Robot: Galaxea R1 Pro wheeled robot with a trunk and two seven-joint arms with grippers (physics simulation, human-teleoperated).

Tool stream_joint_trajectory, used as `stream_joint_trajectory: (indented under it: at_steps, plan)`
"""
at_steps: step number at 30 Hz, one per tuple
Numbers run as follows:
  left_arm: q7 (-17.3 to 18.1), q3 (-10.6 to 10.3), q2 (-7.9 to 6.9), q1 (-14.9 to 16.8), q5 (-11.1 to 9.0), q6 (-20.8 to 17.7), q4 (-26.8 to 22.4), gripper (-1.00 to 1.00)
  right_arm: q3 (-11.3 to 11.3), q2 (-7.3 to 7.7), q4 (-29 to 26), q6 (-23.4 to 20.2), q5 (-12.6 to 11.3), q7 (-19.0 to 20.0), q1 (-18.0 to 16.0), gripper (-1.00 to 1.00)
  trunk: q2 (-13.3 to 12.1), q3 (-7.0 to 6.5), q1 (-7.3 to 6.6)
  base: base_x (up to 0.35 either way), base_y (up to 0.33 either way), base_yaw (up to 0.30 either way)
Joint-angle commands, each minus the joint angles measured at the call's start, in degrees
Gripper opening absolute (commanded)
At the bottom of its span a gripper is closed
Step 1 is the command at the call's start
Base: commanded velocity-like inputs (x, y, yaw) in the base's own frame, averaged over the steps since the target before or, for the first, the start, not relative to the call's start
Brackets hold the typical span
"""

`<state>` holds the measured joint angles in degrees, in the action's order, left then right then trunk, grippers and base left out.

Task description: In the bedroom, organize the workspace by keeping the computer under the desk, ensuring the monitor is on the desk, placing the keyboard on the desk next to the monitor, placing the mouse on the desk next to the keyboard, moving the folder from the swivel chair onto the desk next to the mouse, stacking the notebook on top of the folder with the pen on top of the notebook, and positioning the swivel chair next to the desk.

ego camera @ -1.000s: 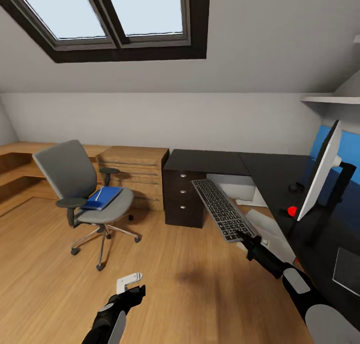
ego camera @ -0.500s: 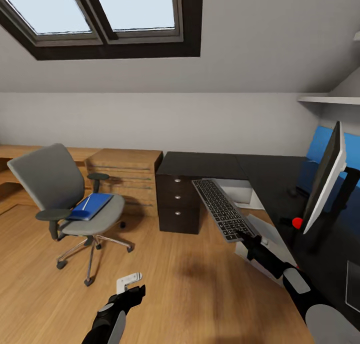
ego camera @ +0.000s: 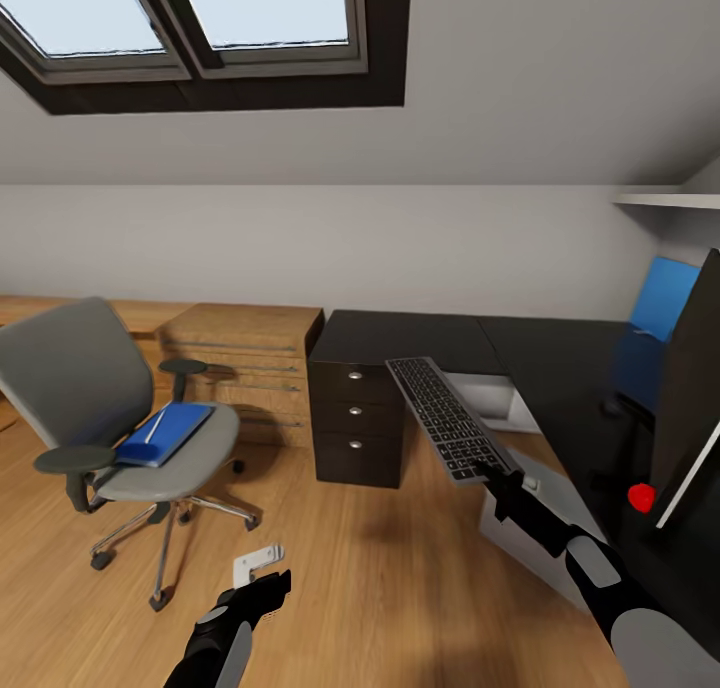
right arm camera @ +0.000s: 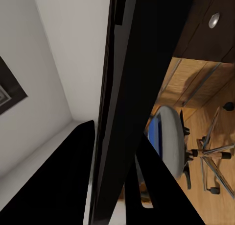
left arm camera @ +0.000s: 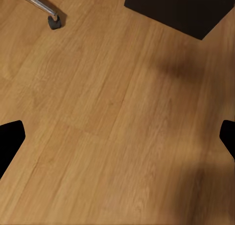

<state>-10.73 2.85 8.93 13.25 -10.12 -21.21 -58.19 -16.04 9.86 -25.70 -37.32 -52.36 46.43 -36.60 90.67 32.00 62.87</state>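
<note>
My right gripper [ego camera: 492, 470] is shut on the near end of the slim dark-keyed keyboard [ego camera: 443, 417], holding it tilted in the air in front of the black-topped desk [ego camera: 420, 331]. In the right wrist view the keyboard [right arm camera: 128, 87] is a dark slab clamped in the gripper [right arm camera: 110, 186]. The monitor [ego camera: 697, 398] stands on the desk at the far right. The grey swivel chair [ego camera: 75, 388] stands to the left with the blue folder [ego camera: 168, 432] and the white pen [ego camera: 155, 426] on its seat. My left gripper [ego camera: 268, 586] hangs open over bare floor [left arm camera: 117, 137]. The notebook is out of view.
A black three-drawer unit [ego camera: 355, 418] holds up the desk's left end, and low wooden shelving [ego camera: 240, 353] runs along the wall beside it. A light grey box [ego camera: 535, 528] sits under the desk below the keyboard. A small red object [ego camera: 641, 497] lies by the monitor. A skylight [ego camera: 200, 28] is set in the sloped ceiling.
The whole view has shifted as the robot rolled closer to the desk, so the chair sits further left and the monitor further right. Both arms keep their pose, the keyboard still held.
</note>
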Motion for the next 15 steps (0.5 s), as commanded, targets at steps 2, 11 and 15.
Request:
stream_joint_trajectory:
  at_steps: [2,11,15]
  plan:
    - [-0.28,0.02,0.03,0.02,-0.61,-0.24,-0.09,1.0,-0.16,-0.01,0.1,-0.38,-0.44,0.23,-0.05,-1.0,0.03,0.06,0.03,0.327,0.0,0.0]
    - [-0.34,0.03,0.03,0.02,-0.61,-0.28,-0.09,1.0,-0.21,0.0,0.21,-0.29,-0.54,0.24,-0.05,-1.0,0.03,0.06,0.03,0.315,0.0,0.0]
    - [-0.34,0.03,0.03,0.02,-0.61,-0.29,-0.09,1.0,-0.21,-0.01,-0.06,-0.24,-0.65,0.2,-0.05,-1.0,0.03,0.06,0.03,0.284,0.0,0.0]
